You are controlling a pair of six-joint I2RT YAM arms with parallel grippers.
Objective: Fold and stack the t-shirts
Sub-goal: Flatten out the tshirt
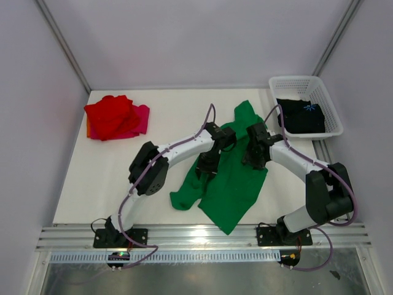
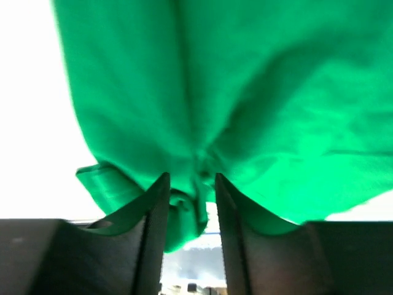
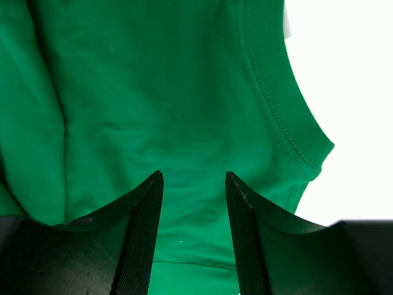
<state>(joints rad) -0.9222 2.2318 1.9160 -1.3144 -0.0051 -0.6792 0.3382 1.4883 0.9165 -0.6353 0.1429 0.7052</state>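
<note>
Big white worktop (image 1: 153, 123), and smack in the middle lies the bright green t-shirt (image 1: 236, 184), unfolded and pretty rumpled, spread at a slant with one sleeve poking toward the near left and another bit reaching toward the back. White lattice basket (image 1: 334, 120) sits in the far right corner with the black t-shirt (image 1: 301, 118) in it, small blue print facing up. Far left there's the red t-shirt (image 1: 110, 115) lying on top of the pink t-shirt (image 1: 142, 120), only a pink edge showing.

Both hands are down on the green one. Right hand (image 3: 193, 175) is released, fingers apart over flat cloth near a stitched hem. Left hand (image 2: 191, 178) has its fingers parted too, with a bunched fold sitting loose between them.
</note>
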